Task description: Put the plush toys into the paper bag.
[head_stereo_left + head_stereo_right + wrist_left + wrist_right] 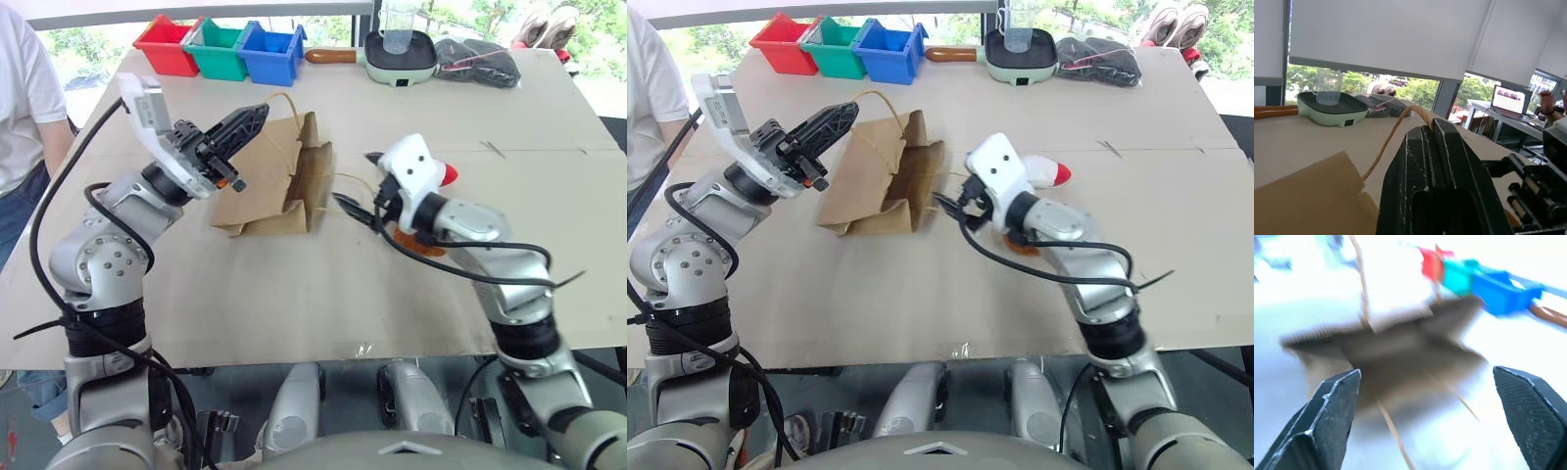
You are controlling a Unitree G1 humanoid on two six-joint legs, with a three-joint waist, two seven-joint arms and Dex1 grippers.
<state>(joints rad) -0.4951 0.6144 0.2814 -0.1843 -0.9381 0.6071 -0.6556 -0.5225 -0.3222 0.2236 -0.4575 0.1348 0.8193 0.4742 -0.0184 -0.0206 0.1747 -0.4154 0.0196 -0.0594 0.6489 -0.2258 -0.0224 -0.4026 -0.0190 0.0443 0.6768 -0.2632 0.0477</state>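
Paper bag (279,181): light, floppy; left end effector (253,117) pinched its handle (284,122); right end effector (1432,418) gaped wide, empty.

We see the paper bag (279,181) slumped at the desk (294,294) centre, its handle loop pinched in our left gripper (257,113) at ten o'clock, while our right gripper (358,186), jaws spread, hovers at three o'clock beside a white plush toy (446,174).
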